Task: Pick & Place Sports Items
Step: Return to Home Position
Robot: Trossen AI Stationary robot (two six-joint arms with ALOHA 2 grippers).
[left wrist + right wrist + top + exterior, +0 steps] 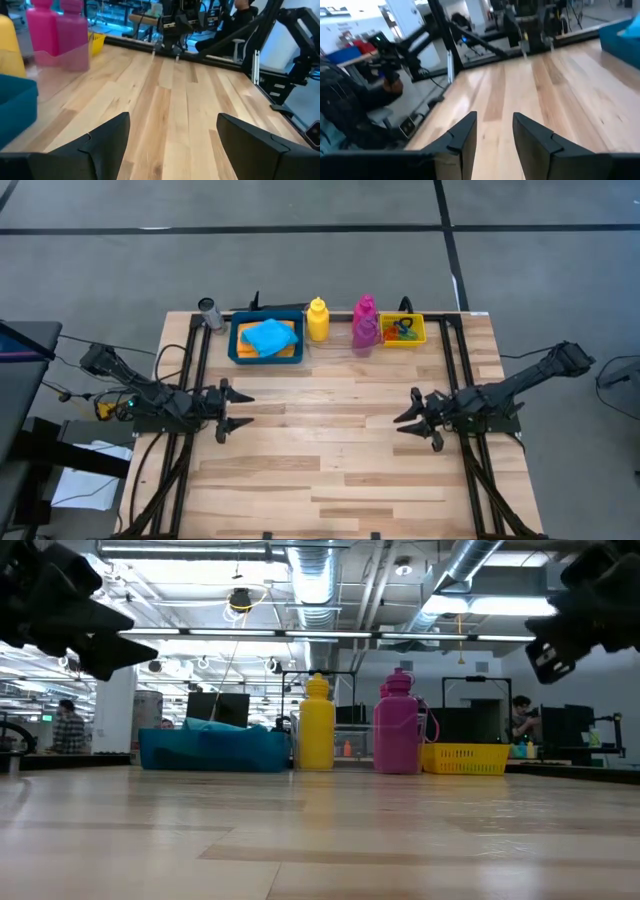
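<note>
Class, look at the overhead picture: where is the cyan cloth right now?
In the high view, the cyan cloth lies in the blue tray atop the orange cloth, at the far edge of the table, left of the yellow bottle.

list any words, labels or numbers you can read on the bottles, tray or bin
None can be read.
The yellow bottle, magenta bottle, blue tray and yellow bin show no lettering.
Anything in the room behind is too small or blurred to read.

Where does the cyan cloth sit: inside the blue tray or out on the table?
Inside. The high view shows the cyan cloth within the walls of the blue tray, lying over the orange cloth.
</note>
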